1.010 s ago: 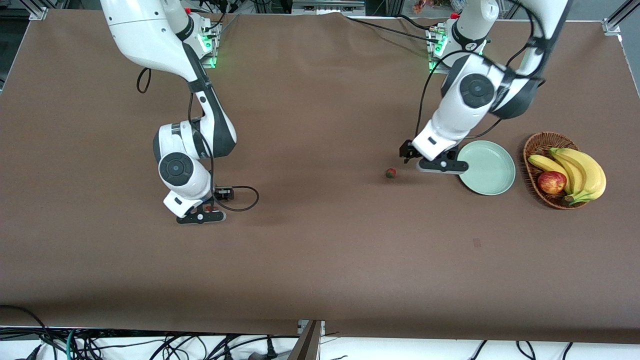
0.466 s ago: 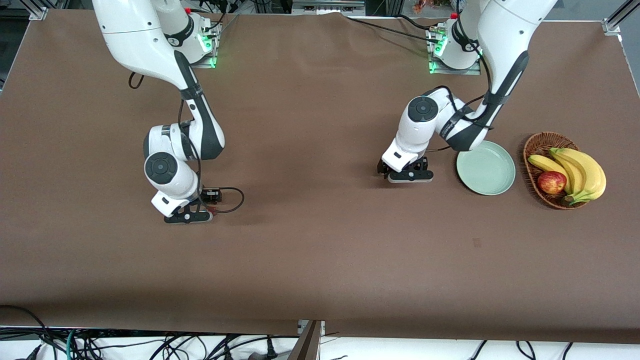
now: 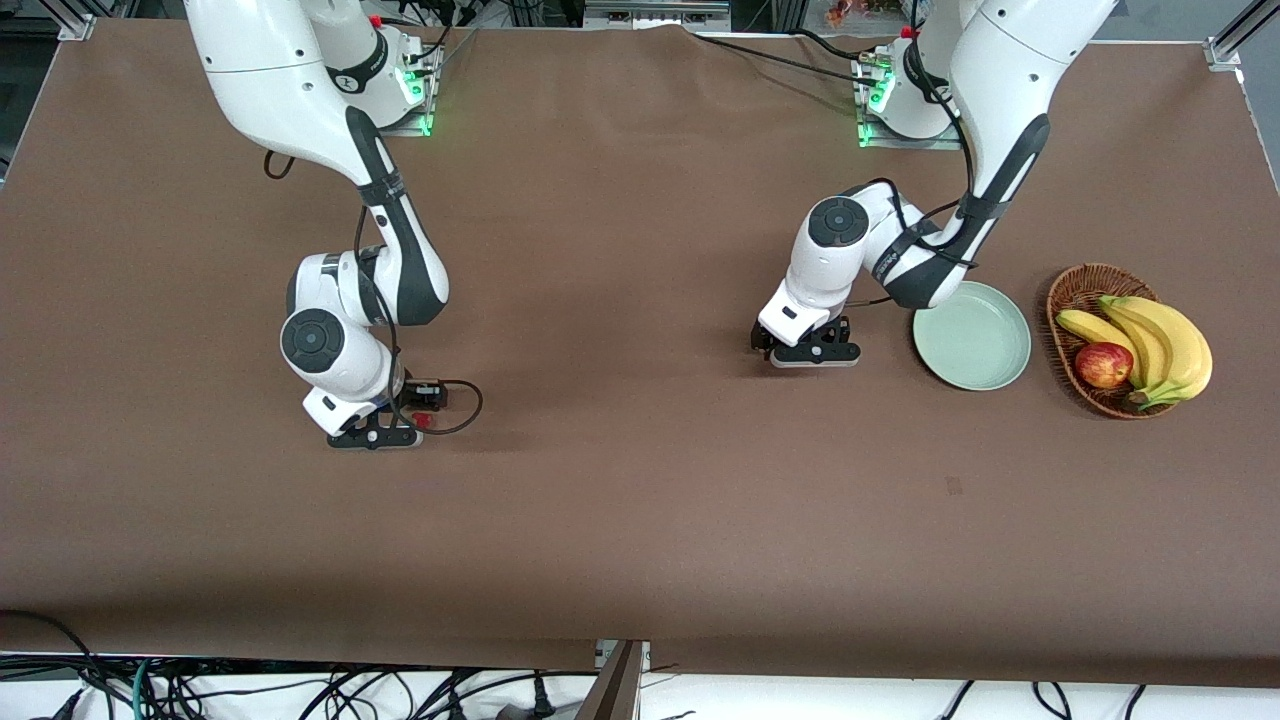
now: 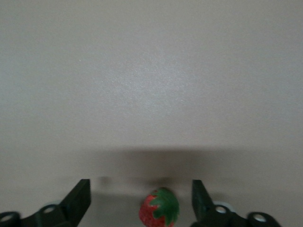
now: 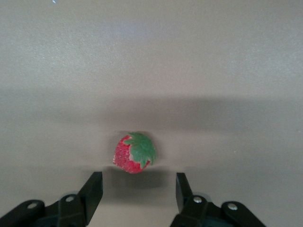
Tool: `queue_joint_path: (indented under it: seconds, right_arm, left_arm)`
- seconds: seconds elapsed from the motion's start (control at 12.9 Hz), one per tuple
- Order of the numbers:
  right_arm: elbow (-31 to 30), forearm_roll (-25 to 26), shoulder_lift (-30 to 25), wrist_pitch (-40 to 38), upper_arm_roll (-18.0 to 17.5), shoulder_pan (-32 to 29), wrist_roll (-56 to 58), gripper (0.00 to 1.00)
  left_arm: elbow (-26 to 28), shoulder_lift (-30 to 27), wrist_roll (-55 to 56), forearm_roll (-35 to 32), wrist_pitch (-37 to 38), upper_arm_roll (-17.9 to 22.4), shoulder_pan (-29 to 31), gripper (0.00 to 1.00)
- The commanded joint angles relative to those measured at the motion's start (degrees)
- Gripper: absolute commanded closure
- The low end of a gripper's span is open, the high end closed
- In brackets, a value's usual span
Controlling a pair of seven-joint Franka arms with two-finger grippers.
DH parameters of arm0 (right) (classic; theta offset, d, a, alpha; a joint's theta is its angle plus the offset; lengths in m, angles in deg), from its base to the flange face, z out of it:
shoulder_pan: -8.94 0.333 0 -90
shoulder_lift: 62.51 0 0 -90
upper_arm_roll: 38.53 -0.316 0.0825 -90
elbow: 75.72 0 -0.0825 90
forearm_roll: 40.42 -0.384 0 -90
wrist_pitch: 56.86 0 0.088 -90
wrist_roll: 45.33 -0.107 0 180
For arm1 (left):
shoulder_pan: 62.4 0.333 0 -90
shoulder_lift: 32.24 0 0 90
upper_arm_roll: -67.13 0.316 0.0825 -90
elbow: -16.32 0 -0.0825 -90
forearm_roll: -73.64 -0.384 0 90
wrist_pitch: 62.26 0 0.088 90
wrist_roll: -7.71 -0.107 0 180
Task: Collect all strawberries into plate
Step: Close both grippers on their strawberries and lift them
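Left tool [image 4: 139, 201] moved over strawberry [image 4: 159, 208], now between open fingers.

I count two strawberries, one [image 4: 159, 208] between my left fingers and one [image 5: 134, 152] before my right; one plate [image 3: 972, 335], one basket [image 3: 1072, 290], one apple [image 3: 1102, 364], three bananas [image 3: 1165, 345].
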Motion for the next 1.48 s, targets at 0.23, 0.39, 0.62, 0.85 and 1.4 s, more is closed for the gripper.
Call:
queue_joint_path:
  seconds: [0.23, 0.39, 0.62, 0.85, 1.4]
  right_arm:
    - [4.33, -1.92, 3.46, 0.78, -0.29, -0.60, 1.45, 0.37]
    - [4.51, -1.92, 3.46, 0.78, -0.29, -0.60, 1.62, 0.42]
    - [4.78, -1.92, 3.46, 0.60, -0.29, -0.78, 1.80, 0.70]
    - [5.65, -1.92, 2.93, -0.80, -0.29, -0.78, 1.89, 0.94]
    - [12.32, -9.38, 2.41, -11.95, -0.38, 1.85, -2.22, 0.94]
  left_arm:
    - [0.05, -0.31, 2.72, -1.01, 2.71, -1.26, -0.32, 0.23]
    - [0.84, -0.31, 2.72, -0.92, 3.33, -1.61, -0.15, 0.38]
    - [0.93, -0.31, 2.81, -0.75, 3.68, -1.70, 0.03, 0.70]
    - [0.59, -0.57, 3.42, -0.48, 5.25, -2.05, 0.38, 0.83]
    - [-2.40, -7.69, -30.35, 15.95, 27.46, -33.19, 45.81, 0.88]
